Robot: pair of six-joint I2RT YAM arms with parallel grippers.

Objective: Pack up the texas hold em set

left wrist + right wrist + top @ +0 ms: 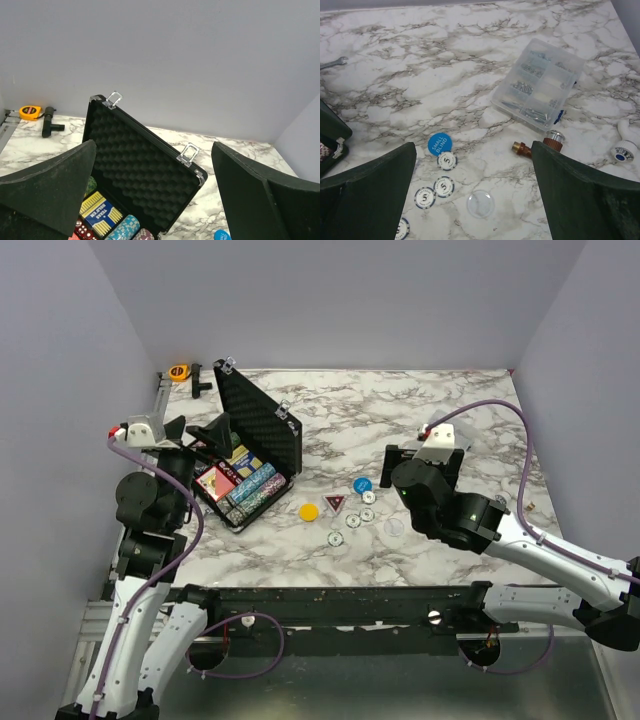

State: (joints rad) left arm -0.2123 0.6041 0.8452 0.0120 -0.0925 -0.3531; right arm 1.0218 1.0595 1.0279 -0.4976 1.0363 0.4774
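Observation:
The black hold em case (255, 425) stands open at the left, its foam-lined lid (135, 160) upright. Chip rows (252, 490) and card decks (216, 481) lie in its base; a blue deck (101, 214) shows in the left wrist view. Loose on the marble are a yellow disc (309, 511), a blue "small blind" disc (440, 144), several white chips (443, 186), a clear disc (480, 204) and a red triangular piece (334, 503). My left gripper (154, 147) is open and empty over the case's near-left side. My right gripper (473, 147) is open and empty above the loose discs.
An orange tape measure (30, 111) and a black tool (49, 127) lie at the far left corner. A clear box of screws (537, 85), a brass fitting (522, 148), a white part (624, 147) and a wrench (332, 62) lie on the marble table (380, 410).

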